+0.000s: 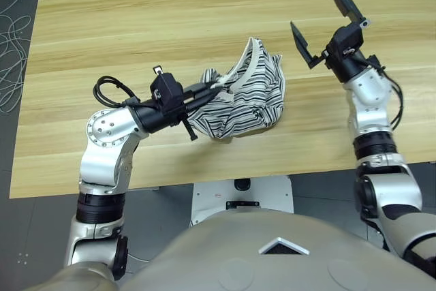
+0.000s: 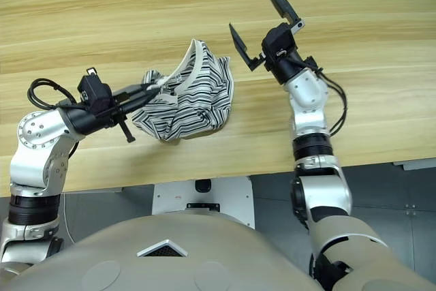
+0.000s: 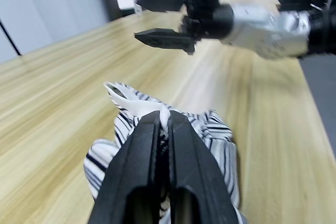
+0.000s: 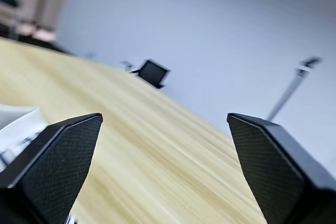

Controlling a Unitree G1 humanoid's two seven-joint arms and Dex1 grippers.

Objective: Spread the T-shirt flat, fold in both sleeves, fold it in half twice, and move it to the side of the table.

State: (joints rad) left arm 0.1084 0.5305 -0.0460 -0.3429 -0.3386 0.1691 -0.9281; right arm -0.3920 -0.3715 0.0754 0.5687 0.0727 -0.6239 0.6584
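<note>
Currently left gripper (image 1: 218, 86) pinches the crumpled T-shirt (image 1: 249, 100).

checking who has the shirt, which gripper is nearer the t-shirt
Left. The left gripper is shut on the T-shirt near its collar; the right gripper is open, just off the shirt's right side.

T-shirt (image 1: 245, 97): blk/wht stripes w/ pale trim. Table (image 1: 136, 18): light wood grain. Fingers (image 1: 300, 41) blk, arms (image 1: 371, 107) silver.
</note>
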